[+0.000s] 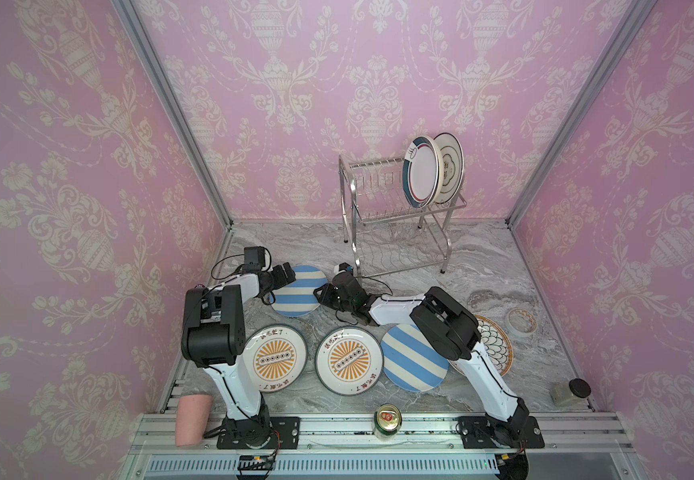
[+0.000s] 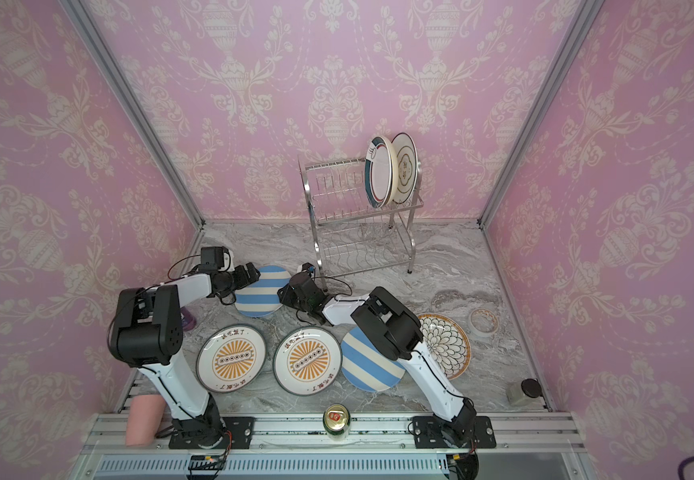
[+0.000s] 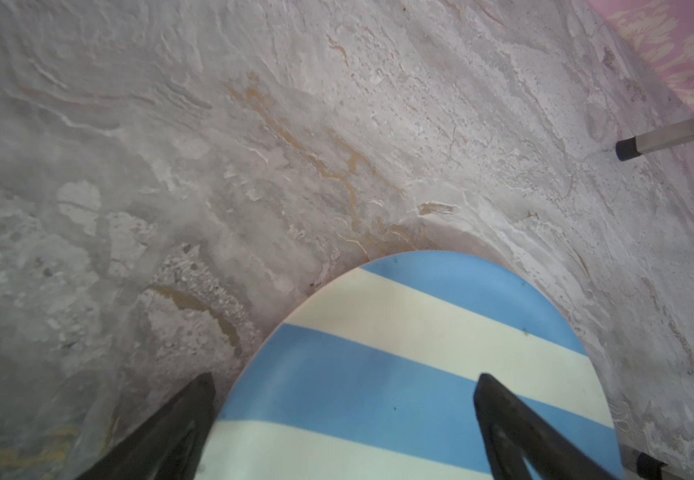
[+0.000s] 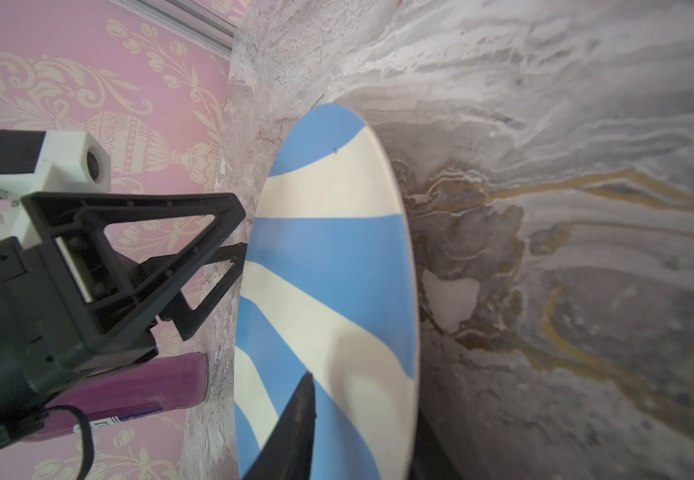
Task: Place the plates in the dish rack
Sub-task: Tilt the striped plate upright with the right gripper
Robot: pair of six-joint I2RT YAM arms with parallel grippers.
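**A thin pinch on a slippery rim**

The green-rimmed plate (image 1: 420,174) and the black-lined plate (image 1: 450,166) already stand at the right end of the dish rack (image 1: 378,187), on its upper shelf at the far side of the tabletop (image 1: 420,257). The other plates lie flat, nearer me.

The one in play is the far striped plate (image 1: 298,291), just left of the rack's near leg, with a hand at each side. The left hand (image 1: 286,277) is open and holds nothing. One finger hangs over the plate's face, the other over bare marble beside its left rim. The right hand (image 1: 319,296) straddles the right rim, one finger (image 4: 303,415) above and a dark shape beneath. Its jaws stand narrow, but I cannot tell whether they bite.

Only a sliver of glazed rim sits in that pinch, so I'd expect the plate's weight to lever it loose on the lift. Pushed instead of gripped, it could skate left toward the purple bottle (image 4: 129,395). The rack leg is just beside the right hand, and a careless swing might jolt the standing plates.
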